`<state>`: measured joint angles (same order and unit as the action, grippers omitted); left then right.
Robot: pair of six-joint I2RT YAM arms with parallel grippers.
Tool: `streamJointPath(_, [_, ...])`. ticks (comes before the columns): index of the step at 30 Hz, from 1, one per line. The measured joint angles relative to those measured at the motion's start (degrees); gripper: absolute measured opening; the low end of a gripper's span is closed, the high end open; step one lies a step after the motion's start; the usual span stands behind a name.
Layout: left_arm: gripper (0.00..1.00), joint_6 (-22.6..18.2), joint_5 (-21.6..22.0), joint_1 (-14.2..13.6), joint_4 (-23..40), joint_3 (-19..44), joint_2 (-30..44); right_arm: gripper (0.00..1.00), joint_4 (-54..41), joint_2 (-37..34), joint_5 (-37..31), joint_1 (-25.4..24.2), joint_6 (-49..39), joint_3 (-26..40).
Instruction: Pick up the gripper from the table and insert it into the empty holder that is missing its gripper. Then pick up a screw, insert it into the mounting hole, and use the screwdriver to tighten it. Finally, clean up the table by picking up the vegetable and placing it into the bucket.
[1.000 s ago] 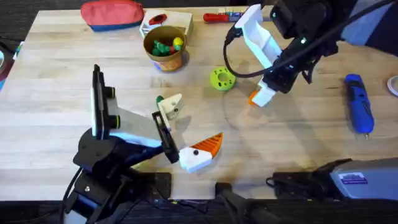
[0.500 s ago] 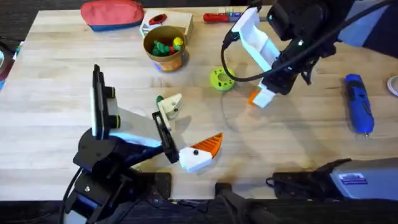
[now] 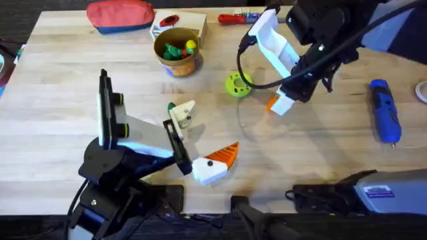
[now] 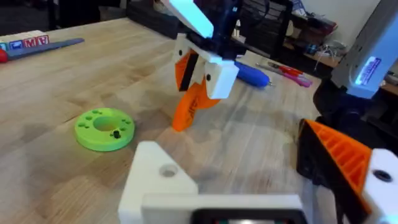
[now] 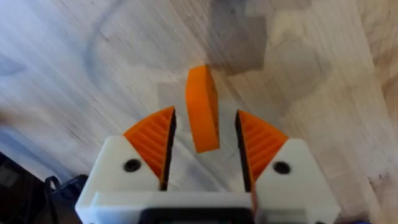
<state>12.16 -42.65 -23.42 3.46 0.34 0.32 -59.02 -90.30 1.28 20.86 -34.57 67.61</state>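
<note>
Two orange pads are showing at the bottom of my right wrist view, spread apart, with the loose orange gripper (image 5: 203,109) standing on edge between them and a gap on each side, so my right gripper (image 5: 204,142) is bracketing the piece, not clamping it. Overhead, that same piece is reduced to an orange sliver at the tip of my right gripper (image 3: 279,104), near the green disc (image 3: 237,85) on the wooden table (image 3: 60,87). From my left wrist view, I am seeing it side-on, its tip touching the wood. My left gripper (image 3: 200,143) is resting low near the front edge, open, with the empty holder (image 4: 163,183) bare white and the mounting hole (image 4: 168,170) facing up. Farther back, the bucket (image 3: 177,50) is standing; the vegetable (image 3: 171,107) is lying beside my left finger; the screwdriver (image 3: 385,110) is lying at far right.
</note>
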Motion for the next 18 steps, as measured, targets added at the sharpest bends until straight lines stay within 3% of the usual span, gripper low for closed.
streamJointPath(6, [0.989,0.00,0.00,0.00,0.00,0.00,0.00,0.541,0.38,0.01,-0.02,0.00,0.00,-0.74])
streamJointPath(10, [0.990,0.00,0.00,0.00,0.00,0.00,0.00,0.372,0.75,0.00,-0.05,0.00,-0.02,-0.76])
streamJointPath(14, [0.990,0.00,0.00,0.00,0.00,0.00,-0.01,0.026,0.95,0.02,-0.34,0.00,-0.17,-0.76])
streamJointPath(18, [0.989,0.00,0.00,0.00,0.00,0.00,0.00,0.005,0.99,0.02,-0.42,0.00,-0.17,-0.76])
